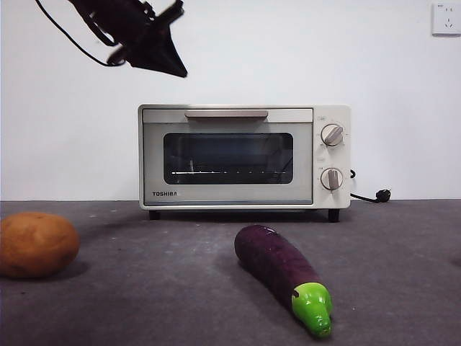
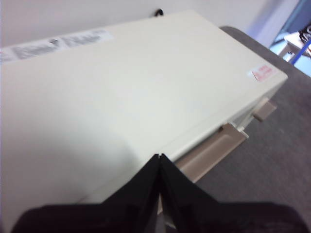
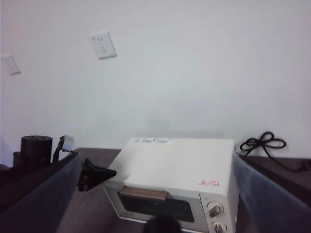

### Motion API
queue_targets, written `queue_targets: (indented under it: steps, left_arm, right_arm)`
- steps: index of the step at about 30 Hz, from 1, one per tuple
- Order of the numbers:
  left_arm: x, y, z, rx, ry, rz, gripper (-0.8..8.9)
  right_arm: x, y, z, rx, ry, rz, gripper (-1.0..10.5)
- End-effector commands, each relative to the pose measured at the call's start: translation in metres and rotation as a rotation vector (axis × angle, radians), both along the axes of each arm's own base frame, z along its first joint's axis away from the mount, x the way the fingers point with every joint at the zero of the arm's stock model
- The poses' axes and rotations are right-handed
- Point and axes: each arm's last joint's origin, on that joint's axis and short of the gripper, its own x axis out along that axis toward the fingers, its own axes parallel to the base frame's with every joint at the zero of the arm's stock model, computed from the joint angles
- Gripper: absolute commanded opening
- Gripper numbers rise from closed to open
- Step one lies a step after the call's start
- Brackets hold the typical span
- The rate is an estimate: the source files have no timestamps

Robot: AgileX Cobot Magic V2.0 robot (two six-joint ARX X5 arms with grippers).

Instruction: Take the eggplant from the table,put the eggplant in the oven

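The eggplant, dark purple with a green stem cap turned toward the camera, lies on the table in front of the oven. Nothing touches it. The cream oven's door is shut, with its beige handle along the top. My left gripper hangs shut and empty above the oven's left side. In the left wrist view its jaws meet over the oven's top panel. My right gripper is open, high and back from the oven, and it also sees the left gripper.
A round orange-brown potato sits on the table at the left. The oven's black cord and plug lie behind its right side. A white wall with a socket closes the back.
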Motion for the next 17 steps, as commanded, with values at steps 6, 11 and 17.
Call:
queue_targets:
  steps: [6,11,17]
  left_arm:
    - [0.007,-0.026,-0.022,0.062,-0.015,-0.070,-0.06]
    - [0.008,-0.034,-0.030,0.103,-0.023,-0.069,-0.06]
    - [0.013,-0.040,-0.045,0.127,0.003,-0.083,-0.06]
  right_arm:
    - [0.004,0.001,0.000,0.012,0.014,0.053,6.3]
    - [0.006,0.001,-0.002,0.013,0.027,0.055,6.3]
    - [0.006,0.005,-0.002,0.011,0.033,0.085,6.3]
